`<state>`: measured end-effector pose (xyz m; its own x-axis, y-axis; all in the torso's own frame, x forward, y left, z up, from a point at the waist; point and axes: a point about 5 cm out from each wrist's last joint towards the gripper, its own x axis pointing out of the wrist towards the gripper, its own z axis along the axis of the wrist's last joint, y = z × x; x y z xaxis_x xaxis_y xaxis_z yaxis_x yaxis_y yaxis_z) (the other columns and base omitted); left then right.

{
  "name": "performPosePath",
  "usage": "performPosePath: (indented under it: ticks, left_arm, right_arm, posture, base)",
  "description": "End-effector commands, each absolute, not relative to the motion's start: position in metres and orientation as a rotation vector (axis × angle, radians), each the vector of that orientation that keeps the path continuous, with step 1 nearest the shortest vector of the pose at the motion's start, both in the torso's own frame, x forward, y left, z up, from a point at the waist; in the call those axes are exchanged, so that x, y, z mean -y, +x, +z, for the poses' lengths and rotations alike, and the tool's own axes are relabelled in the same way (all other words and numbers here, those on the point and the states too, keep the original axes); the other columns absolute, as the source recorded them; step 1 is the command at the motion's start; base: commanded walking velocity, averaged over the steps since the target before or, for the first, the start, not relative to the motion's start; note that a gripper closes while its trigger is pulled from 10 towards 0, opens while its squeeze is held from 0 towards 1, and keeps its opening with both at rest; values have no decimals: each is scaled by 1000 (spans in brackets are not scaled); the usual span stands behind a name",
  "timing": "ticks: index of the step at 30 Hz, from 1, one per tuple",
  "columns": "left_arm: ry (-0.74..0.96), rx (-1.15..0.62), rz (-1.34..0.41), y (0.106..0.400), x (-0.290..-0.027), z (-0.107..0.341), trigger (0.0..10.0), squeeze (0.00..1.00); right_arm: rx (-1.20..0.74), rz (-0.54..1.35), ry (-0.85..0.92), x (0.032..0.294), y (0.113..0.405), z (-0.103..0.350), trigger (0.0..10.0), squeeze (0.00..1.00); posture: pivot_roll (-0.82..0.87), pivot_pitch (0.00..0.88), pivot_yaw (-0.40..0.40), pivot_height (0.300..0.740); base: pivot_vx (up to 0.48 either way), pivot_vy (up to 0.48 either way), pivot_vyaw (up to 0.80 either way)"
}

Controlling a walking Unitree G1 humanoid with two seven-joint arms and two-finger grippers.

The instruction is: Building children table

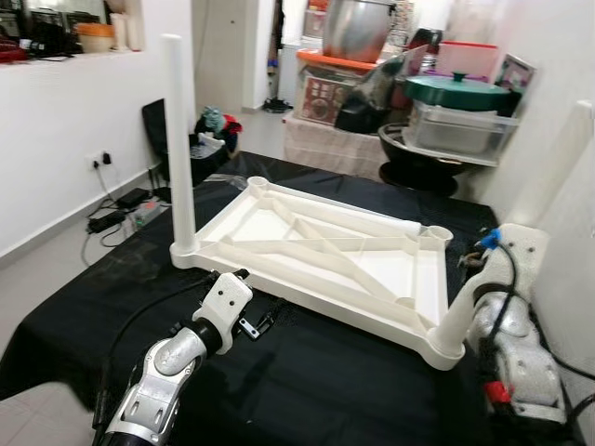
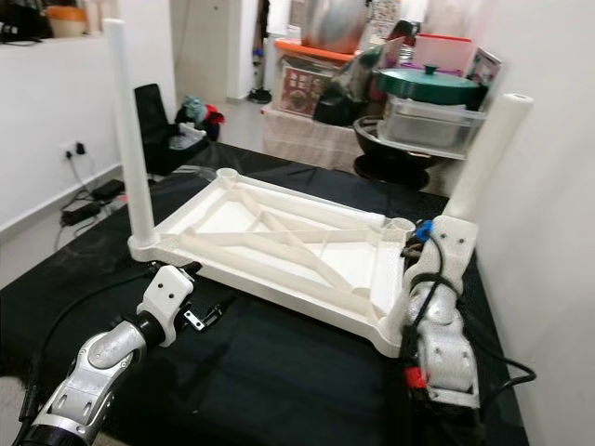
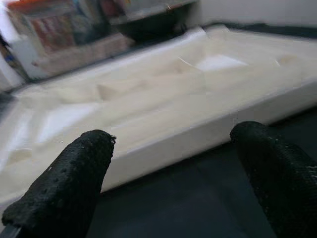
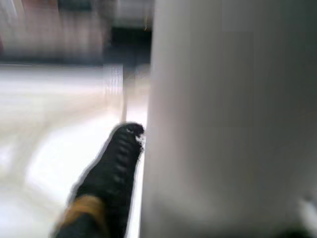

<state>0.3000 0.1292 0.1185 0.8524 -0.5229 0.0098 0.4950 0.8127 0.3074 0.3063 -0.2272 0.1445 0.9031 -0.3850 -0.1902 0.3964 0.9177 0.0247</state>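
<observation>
A white plastic table top (image 1: 325,251) lies upside down on a black-covered table (image 1: 307,372). One white leg (image 1: 177,139) stands upright in its near left corner socket. A second white leg (image 2: 483,158) leans out of the near right corner socket. My right gripper (image 2: 416,249) is shut around its lower part. In the right wrist view one black finger (image 4: 116,163) presses against that leg (image 4: 223,124). My left gripper (image 1: 253,299) hovers open just in front of the top's near rim. Its two fingers (image 3: 74,183) stand wide apart, with nothing between them.
Behind the table stands a cluttered shelf with a green lidded pot (image 1: 456,90) and a big metal pot (image 1: 358,28). A black chair (image 1: 172,130) is at the far left corner. Cables and a power strip (image 1: 116,218) lie on the floor at left. A white wall (image 1: 567,279) is close on the right.
</observation>
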Motion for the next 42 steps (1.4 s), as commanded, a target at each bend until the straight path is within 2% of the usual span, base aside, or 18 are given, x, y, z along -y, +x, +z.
performPosePath:
  ticks: [1, 2, 4, 6, 14, 15, 16, 17, 19, 20, 25, 32, 33, 34, 36, 37, 38, 42]
  left_arm:
    - [296, 83, -550, 299, -130, 117, 10000, 0]
    - [298, 78, -545, 299, -132, 116, 10000, 0]
    - [298, 75, -541, 300, -134, 115, 10000, 0]
    - [299, 75, -547, 302, -131, 115, 10000, 0]
    - [299, 82, -555, 305, -126, 117, 10000, 0]
    - [299, 86, -555, 306, -125, 117, 10000, 0]
    - [300, 86, -554, 305, -125, 117, 10000, 0]
    - [302, 85, -553, 304, -125, 117, 10000, 0]
    - [302, 85, -553, 304, -125, 117, 10000, 0]
    - [305, 84, -552, 301, -126, 116, 10000, 0]
    - [304, 82, -550, 297, -127, 114, 10000, 0]
    - [299, 95, -566, 299, -123, 117, 10000, 0]
    - [298, 96, -566, 300, -123, 117, 10000, 0]
    - [297, 98, -566, 300, -122, 118, 10000, 0]
    - [296, 99, -567, 300, -122, 118, 10000, 0]
    - [296, 99, -567, 300, -122, 118, 10000, 0]
    - [296, 97, -564, 299, -123, 118, 10000, 0]
    - [297, 92, -558, 297, -127, 117, 10000, 0]
  right_arm:
    - [-176, -353, 87, 223, 310, 146, 10000, 1000]
    - [-116, -264, 117, 215, 314, 157, 10000, 0]
    - [-74, -203, 132, 209, 315, 165, 10000, 0]
    - [27, 26, 138, 192, 313, 183, 10000, 0]
    - [93, 186, 123, 183, 306, 192, 10000, 0]
    - [134, 265, 121, 177, 301, 197, 5294, 0]
    - [167, 342, 119, 172, 295, 200, 2863, 0]
    - [190, 404, 118, 167, 291, 202, 2196, 0]
    - [190, 404, 118, 167, 291, 202, 2196, 0]
    - [205, 469, 126, 162, 286, 202, 0, 0]
    - [208, 544, 142, 157, 280, 197, 0, 0]
    - [120, 247, -19, 182, 300, 185, 0, 0]
    - [45, 125, -66, 194, 307, 175, 0, 0]
    - [-97, -230, -50, 230, 311, 157, 0, 0]
    - [-201, -465, -42, 254, 306, 142, 0, 0]
    - [-201, -465, -42, 254, 306, 142, 0, 0]
    - [-366, -739, -28, 277, 287, 115, 0, 0]
    - [-361, -707, -26, 269, 282, 115, 0, 0]
  posture:
    - [47, 0, -93, 740]
    - [41, 0, -89, 740]
    - [41, 0, -89, 740]
    - [27, 0, -86, 740]
    - [31, 0, -90, 740]
    - [39, 0, -93, 740]
    - [46, 0, -94, 740]
    - [48, 0, -94, 740]
    - [48, 0, -94, 740]
    - [52, 0, -96, 740]
    - [51, 0, -92, 740]
    - [30, 0, -81, 740]
    - [28, 0, -81, 740]
    - [29, 0, -83, 740]
    - [41, 0, -88, 740]
    - [41, 0, -88, 740]
    - [45, 0, -84, 740]
    - [38, 0, -86, 740]
  base:
    - [0, 0, 0]
    - [0, 0, 0]
    - [0, 0, 0]
    - [0, 0, 0]
    - [0, 0, 0]
    - [0, 0, 0]
    - [0, 0, 0]
    - [0, 0, 0]
    - [0, 0, 0]
    - [0, 0, 0]
    - [0, 0, 0]
    - [0, 0, 0]
    - [0, 0, 0]
    - [0, 0, 0]
    - [0, 0, 0]
    - [0, 0, 0]
    - [0, 0, 0]
    - [0, 0, 0]
